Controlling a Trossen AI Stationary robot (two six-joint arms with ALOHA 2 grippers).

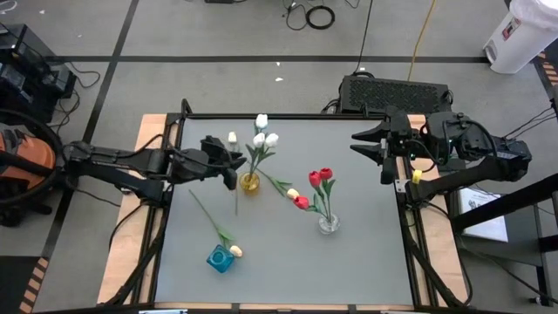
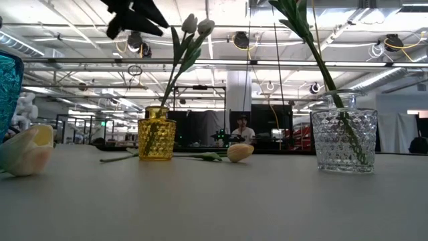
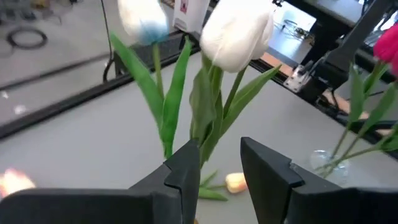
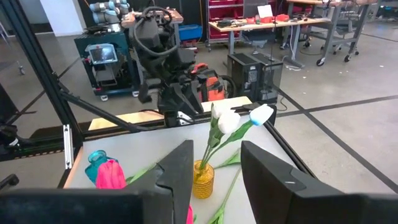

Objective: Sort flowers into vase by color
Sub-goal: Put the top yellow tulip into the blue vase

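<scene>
Over the grey bench (image 1: 279, 253), left pincer (image 1: 232, 162) hovering just beside the yellow vase (image 1: 250, 183), fingers (image 3: 186, 171) parted with nothing between them, white tulip stems right in front. Three white tulips (image 1: 261, 135) standing upright in that yellow vase. Over in the clear glass vase (image 1: 329, 223), red tulips (image 1: 320, 178) standing. Lying flat on the bench between the two vases, a pale yellow tulip (image 1: 292, 194). Near the blue vase (image 1: 220, 259) at the front, another pale yellow tulip (image 1: 235, 251) lying with its stem stretched back across the bench. One more pale head (image 1: 232, 138) behind the left pincer. Right pincer (image 1: 381, 161) parked at the bench's right edge, fingers apart, holding nothing.
</scene>
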